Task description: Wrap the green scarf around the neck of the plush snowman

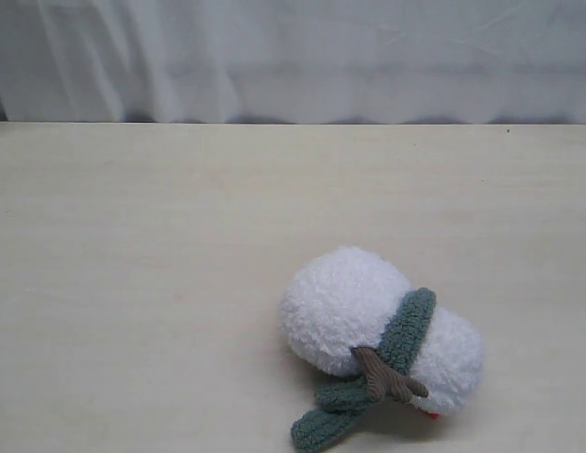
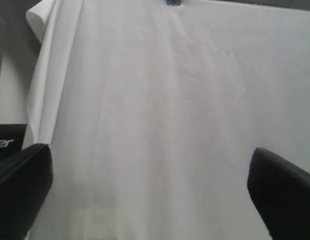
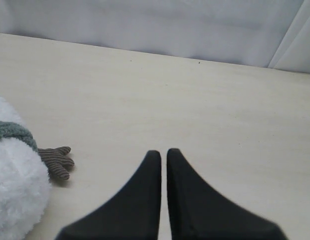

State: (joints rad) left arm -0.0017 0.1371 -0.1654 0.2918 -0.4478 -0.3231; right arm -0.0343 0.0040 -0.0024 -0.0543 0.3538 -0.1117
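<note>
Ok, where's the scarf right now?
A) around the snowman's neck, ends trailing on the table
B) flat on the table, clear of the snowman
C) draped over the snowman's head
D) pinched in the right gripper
A: the scarf bands the snowman between its two balls, and its ends lie on the table by the twig arm.

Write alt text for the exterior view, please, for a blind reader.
A plush snowman lies on its side on a pale table, a green scarf banded round its middle, ends trailing below. A brown twig arm overlaps the scarf; white curtain behind.
</note>
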